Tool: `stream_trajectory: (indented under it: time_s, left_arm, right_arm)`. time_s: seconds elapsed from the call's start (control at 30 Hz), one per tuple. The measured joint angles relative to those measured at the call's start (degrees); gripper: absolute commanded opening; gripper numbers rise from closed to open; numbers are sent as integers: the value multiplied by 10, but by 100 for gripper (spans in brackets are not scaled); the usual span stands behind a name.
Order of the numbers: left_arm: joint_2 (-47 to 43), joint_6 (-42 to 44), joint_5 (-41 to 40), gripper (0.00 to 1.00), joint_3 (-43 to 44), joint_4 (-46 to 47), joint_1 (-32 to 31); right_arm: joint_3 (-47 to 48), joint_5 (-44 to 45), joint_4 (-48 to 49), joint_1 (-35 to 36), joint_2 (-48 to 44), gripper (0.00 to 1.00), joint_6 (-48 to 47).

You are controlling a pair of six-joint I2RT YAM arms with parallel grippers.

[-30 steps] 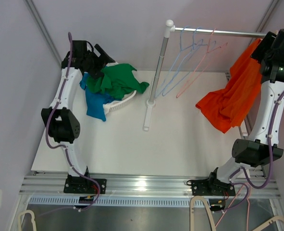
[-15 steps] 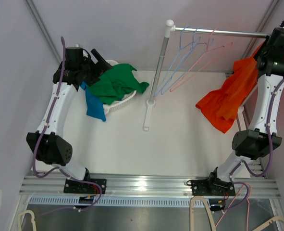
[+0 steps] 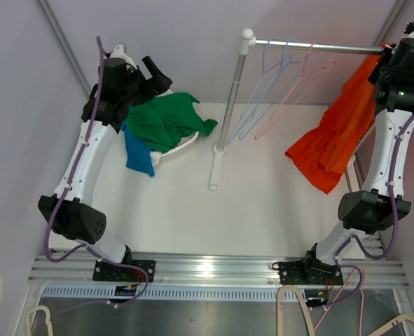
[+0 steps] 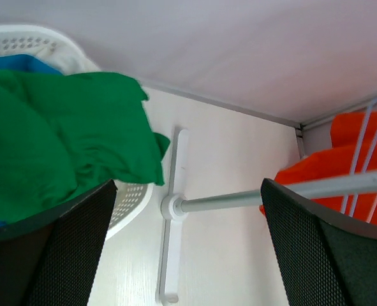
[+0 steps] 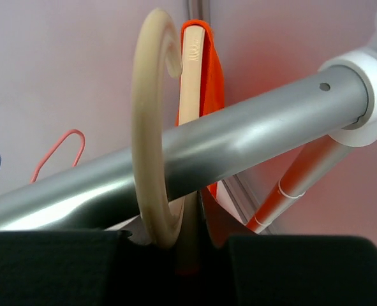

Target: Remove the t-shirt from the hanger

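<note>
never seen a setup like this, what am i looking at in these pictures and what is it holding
This is a robot: a left arm and a right arm bolted at the near edge of a white table. The wide picture looks down from above and behind; the other two come from wrist cameras. On the table stands a clothes rail with some empty hangers and an orange t-shirt on a beige hanger. At the far left, a white basket holds a green garment and a blue garment. The left end effector is open and holds nothing. The right end effector is closed on the beige hanger's neck, just under the rail.
</note>
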Motion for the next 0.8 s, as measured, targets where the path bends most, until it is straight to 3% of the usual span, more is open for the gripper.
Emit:
stream_trajectory:
  time_s: [0.07, 0.27, 0.47, 0.63, 0.8]
  left_arm:
    - [-17, 33, -9, 94, -13, 22, -30]
    - [-110, 144, -30, 94, -79, 106, -143]
    - [-176, 222, -37, 97, -92, 163, -183]
    - [-221, 295, 13, 100, -143, 202, -254]
    - [-208, 347, 75, 100, -133, 192, -323]
  right_arm:
    - [-2, -9, 6, 2, -7, 0, -6]
    - [-3, -31, 8, 7, -38, 0, -16]
    - [-37, -69, 6, 8, -86, 0, -8]
    - [-108, -105, 12, 12, -148, 0, 3]
    - [-140, -127, -6, 12, -195, 0, 12]
